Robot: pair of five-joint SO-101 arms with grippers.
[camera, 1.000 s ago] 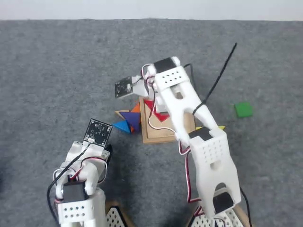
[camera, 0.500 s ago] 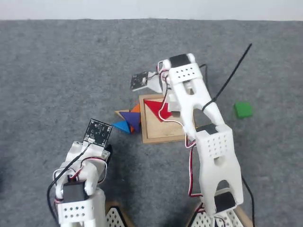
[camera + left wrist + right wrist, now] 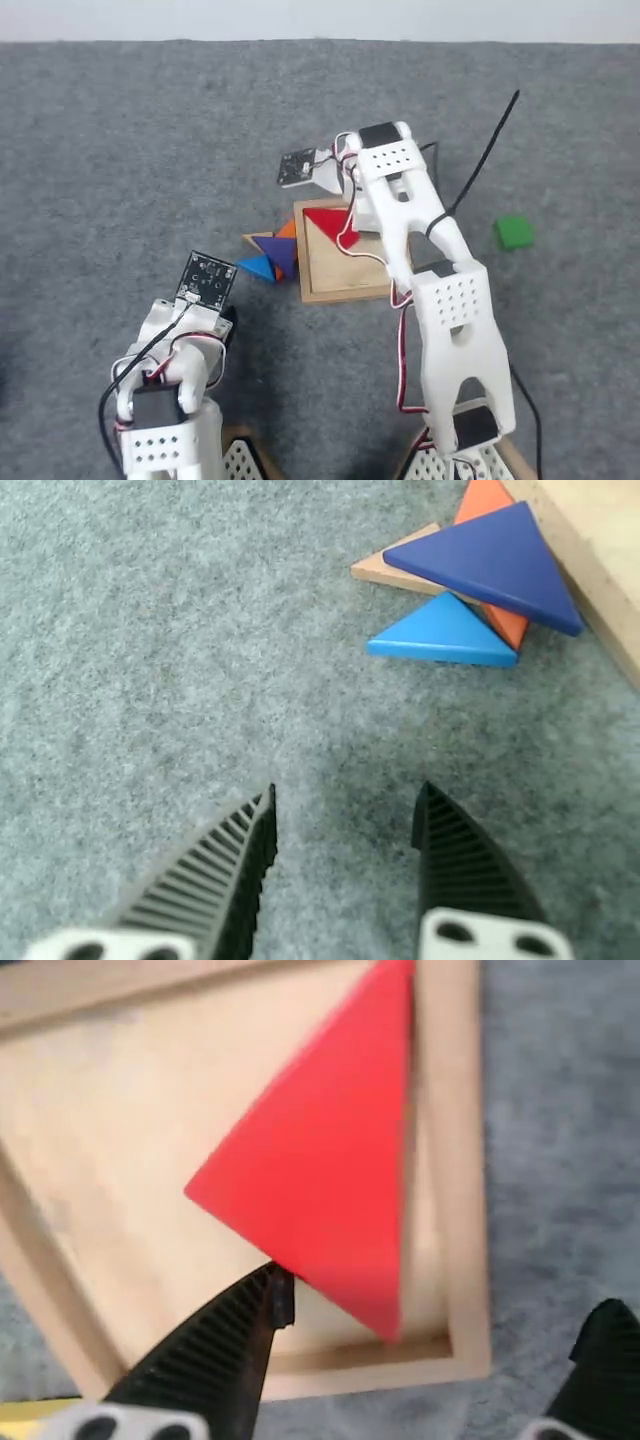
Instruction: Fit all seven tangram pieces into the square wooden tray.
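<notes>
The right tool [image 3: 440,1310] hangs spread wide over a corner of the square wooden tray [image 3: 450,1110], with the red triangle [image 3: 320,1190] lying flat inside, just beside one fingertip [image 3: 255,1315]. The left tool [image 3: 345,800], spread and empty, hovers over the grey tabletop [image 3: 150,630], with the dark blue triangle [image 3: 490,560] and light blue triangle [image 3: 445,635] heaped just ahead. The pieces look thin, stiff, light and smooth, so they are probably best pinched across their side edges.
</notes>
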